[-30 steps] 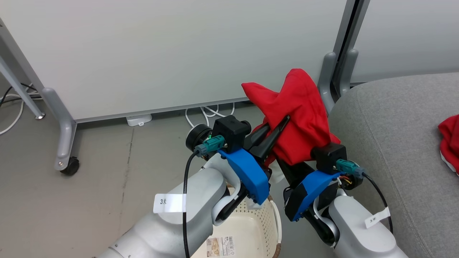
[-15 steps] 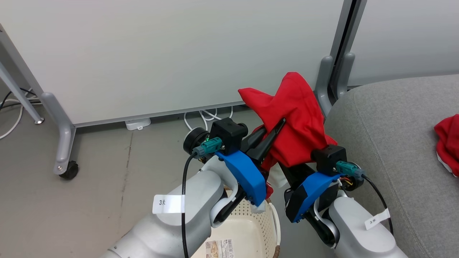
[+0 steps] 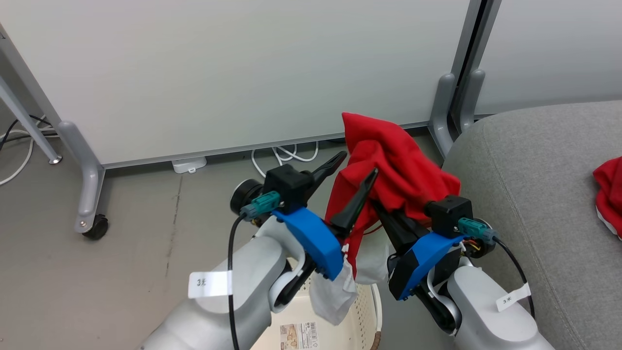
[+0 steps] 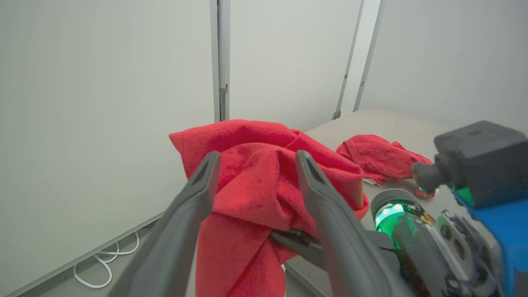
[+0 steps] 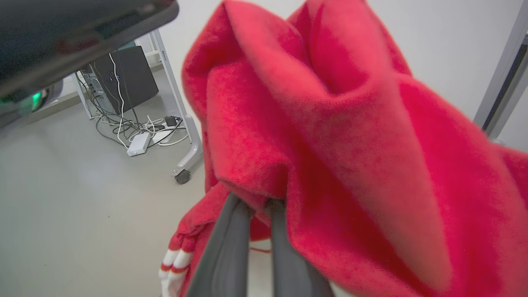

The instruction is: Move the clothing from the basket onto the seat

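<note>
A red garment of the clothing hangs in the air between my two grippers, left of the grey seat. My right gripper is shut on its folds, fingertips buried in the fabric. My left gripper stands open beside it, the cloth just past its spread fingers. The garment's white panel dangles over the cream basket below my arms. A striped cuff hangs low. Another red garment lies on the seat at the right.
White partition panels on grey wheeled stands close off the back, with a caster at the left. White cables and a power block lie on the floor beneath them. A black box with more cables stands further off.
My left gripper has opened and let go of the red garment, shifting a little left. The cloth has sagged and now hangs from the right gripper, with its white panel dropped lower.
</note>
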### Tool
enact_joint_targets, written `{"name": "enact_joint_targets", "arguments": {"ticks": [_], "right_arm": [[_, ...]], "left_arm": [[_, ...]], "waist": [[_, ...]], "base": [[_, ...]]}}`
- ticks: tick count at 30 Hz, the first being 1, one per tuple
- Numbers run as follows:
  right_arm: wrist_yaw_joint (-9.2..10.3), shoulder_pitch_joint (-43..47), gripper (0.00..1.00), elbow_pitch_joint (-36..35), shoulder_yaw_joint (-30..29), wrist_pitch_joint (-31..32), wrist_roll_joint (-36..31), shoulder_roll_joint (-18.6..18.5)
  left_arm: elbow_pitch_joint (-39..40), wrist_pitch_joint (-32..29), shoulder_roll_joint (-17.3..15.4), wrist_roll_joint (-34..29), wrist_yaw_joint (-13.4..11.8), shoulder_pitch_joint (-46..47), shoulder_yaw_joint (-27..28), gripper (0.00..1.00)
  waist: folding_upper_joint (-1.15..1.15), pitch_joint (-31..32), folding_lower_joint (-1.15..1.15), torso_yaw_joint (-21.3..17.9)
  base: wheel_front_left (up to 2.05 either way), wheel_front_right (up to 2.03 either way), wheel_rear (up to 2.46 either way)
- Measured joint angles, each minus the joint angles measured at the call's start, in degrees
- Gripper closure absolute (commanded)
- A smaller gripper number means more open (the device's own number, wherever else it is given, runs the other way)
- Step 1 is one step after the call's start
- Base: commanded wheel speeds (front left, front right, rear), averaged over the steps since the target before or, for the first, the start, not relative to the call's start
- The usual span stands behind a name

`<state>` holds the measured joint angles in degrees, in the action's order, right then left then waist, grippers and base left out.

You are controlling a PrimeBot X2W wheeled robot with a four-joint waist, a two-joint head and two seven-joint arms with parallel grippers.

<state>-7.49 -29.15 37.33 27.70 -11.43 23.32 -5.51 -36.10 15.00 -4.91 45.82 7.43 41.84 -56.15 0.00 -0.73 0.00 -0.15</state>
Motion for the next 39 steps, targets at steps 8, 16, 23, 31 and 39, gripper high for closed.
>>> {"name": "enact_joint_targets", "arguments": {"ticks": [8,16,23,31,39], "right_arm": [[0.0,0.0,1.0,-0.2,-0.8,-0.2,-0.2,0.0],[0.0,0.1,1.0,-1.0,-1.7,-0.2,-0.7,-0.1],[0.0,0.3,1.0,-1.6,-2.5,-0.1,-1.3,-0.3],[0.0,0.7,1.0,-2.3,-3.2,0.2,-1.7,-0.3],[0.0,1.0,1.0,-2.8,-4.1,0.3,-2.3,-0.3]], "left_arm": [[4.5,0.0,-2.5,-5.0,0.0,-7.6,8.2,0.0],[11.4,0.0,-4.8,-13.3,0.0,-18.8,18.7,0.0],[15.2,0.0,-4.5,-19.9,0.0,-26.7,27.2,0.0],[17.6,0.0,-3.9,-23.5,0.0,-32.2,31.4,0.0],[18.9,0.0,-3.4,-24.8,0.0,-33.0,32.6,0.0]], "waist": [[0.0,-0.5,0.0,0.4],[0.0,-1.3,0.0,0.6],[0.0,-1.9,0.0,0.7],[0.0,-2.2,0.0,0.1],[0.0,-2.6,0.0,-0.6]], "base": [[0.0,0.0,0.0],[0.0,0.0,0.0],[0.0,0.0,0.0],[0.0,0.0,0.0],[0.0,0.0,0.0]]}}
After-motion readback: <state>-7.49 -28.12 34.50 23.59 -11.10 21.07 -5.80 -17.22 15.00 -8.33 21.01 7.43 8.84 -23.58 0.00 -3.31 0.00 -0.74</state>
